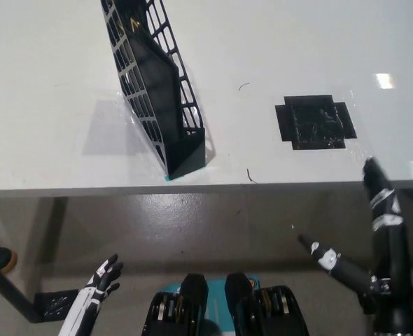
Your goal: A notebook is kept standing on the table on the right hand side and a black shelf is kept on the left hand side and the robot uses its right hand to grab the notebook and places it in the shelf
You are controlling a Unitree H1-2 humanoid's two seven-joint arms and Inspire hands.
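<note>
The black right hand (374, 245) is seen low at the bottom right, below the edge of the white counter (52, 84), fingers spread apart and nothing held. The white left hand (103, 276) is parked at the lower left, fingers also loosely apart. Up on the counter, a black square patch (315, 122) is stuck flat, and the black lattice shelf (154, 84) is stood further left, with a dark flat notebook (152, 73) tucked inside it.

Notebook (154, 73) upright inside black shelf (157, 105)
</note>
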